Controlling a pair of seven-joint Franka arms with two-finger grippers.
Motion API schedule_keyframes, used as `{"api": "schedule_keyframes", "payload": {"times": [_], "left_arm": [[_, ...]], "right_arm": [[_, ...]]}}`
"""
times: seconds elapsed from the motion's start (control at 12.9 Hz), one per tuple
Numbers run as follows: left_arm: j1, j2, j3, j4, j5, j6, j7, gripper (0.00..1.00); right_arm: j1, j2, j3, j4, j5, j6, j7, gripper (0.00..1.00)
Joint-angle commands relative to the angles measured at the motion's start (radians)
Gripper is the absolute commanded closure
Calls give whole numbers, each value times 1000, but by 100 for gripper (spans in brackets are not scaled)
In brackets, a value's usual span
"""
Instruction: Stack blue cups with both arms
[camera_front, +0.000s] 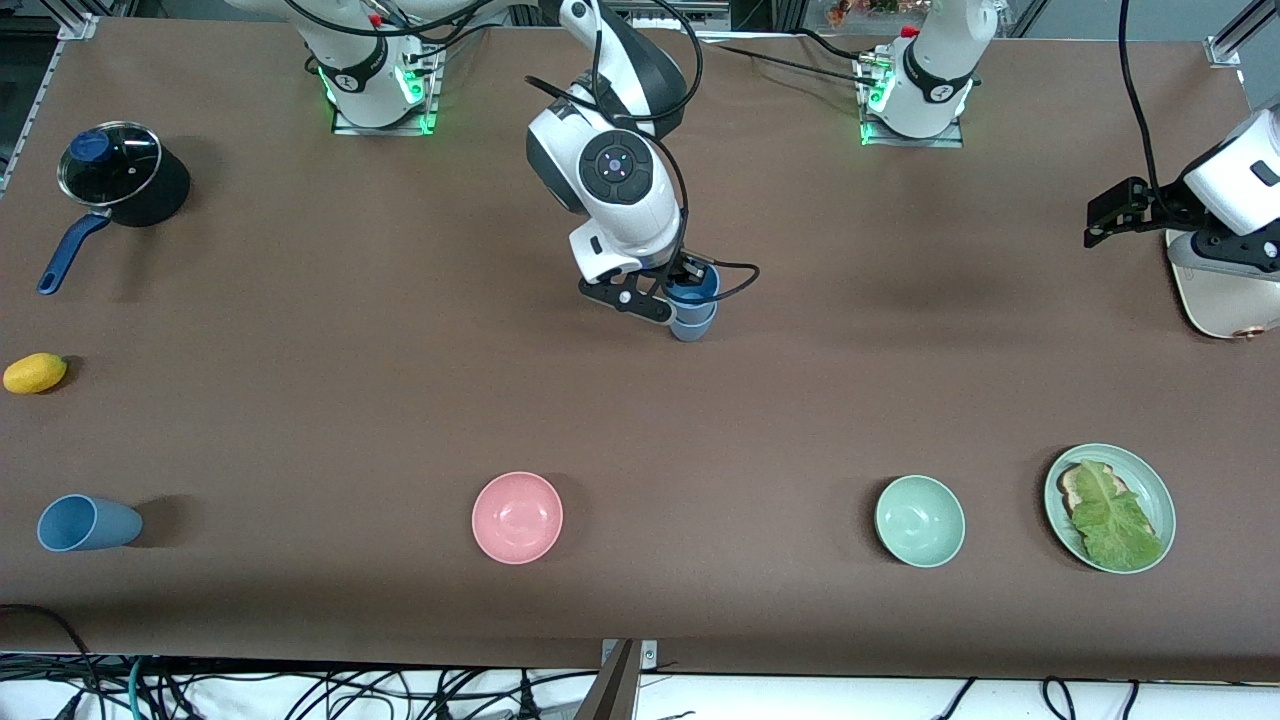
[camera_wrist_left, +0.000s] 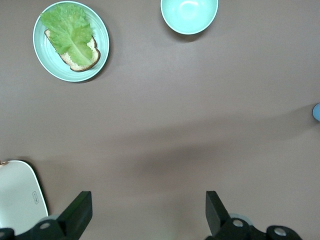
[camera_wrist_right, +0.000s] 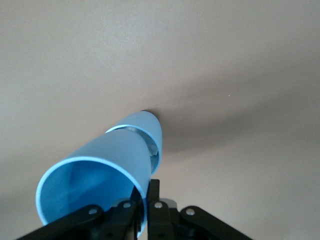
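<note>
- Risk, as judged: the brighter blue tapered cup (camera_wrist_right: 95, 175) sat nested in the greyer blue tapered cup (camera_wrist_right: 147, 131), and the right pincer (camera_front: 672, 287) pinched the brighter cup's rim wall. A release while the cup leaned, or a finger dragging on the rim as the arm lifts away, could tip the pair over on the brown bench (camera_front: 640, 420).
- Second risk, as judged: the nest might not be fully seated; the right wrist view showed the greyer cup's rim as a pale ring around the brighter cup's body, so an early lift could leave the upper cup perched and loose.
- Stack position: near the middle of the bench, farther from the front camera than the pink bowl (camera_front: 517, 517) and the pale green bowl (camera_front: 920, 521).
- Right pincer: fingers nearly pressed together, one inside and one outside the brighter cup's wall, gripping it.
- Left pincer (camera_wrist_left: 147, 212): fingers spread wide, holding nothing, over bare bench at the left arm's end, beside a white rounded board (camera_wrist_left: 17, 197); this arm was waiting.
- Another blue cup (camera_front: 85, 523) lay on its side at the right arm's end of the bench, near the front camera, well apart from the stack.
</note>
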Motion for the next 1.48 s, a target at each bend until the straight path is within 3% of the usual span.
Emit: {"api": "schedule_keyframes", "payload": {"times": [0.0,0.08,0.39,0.54,0.7,0.78,0.93,1.09,1.24,1.4], "left_arm": [[-6,27,-4,36,-24,-23,-83,0],[-8,30,-4,36,-24,-26,-112,0],[-6,53,-25,59,-22,-40,-153,0],[5,54,-25,58,-22,-40,-165,0],[2,50,-27,69,-22,-36,-233,0],[3,51,-26,78,-22,-36,-288,0],[-4,51,-27,81,-24,-36,-310,0],[0,53,-26,79,-25,-36,-310,0],[5,53,-25,81,-56,-36,-335,0],[-3,60,-21,73,-76,-11,-347,0]], "right_arm": [[11,1,-14,3,16,11,0,51],[7,-2,-19,8,10,2,-7,42],[-41,-51,-49,26,5,-64,-50,22],[-71,-98,-124,31,11,-146,-183,14],[-151,-154,-151,31,16,-245,-403,13],[-195,-178,-158,31,14,-288,-490,0],[-246,-220,-218,29,14,-358,-622,0],[-251,-237,-345,37,16,-459,-722,0],[-262,-278,-432,32,11,-494,-898,0],[-301,-323,-445,8,-11,-524,-929,0]]}}
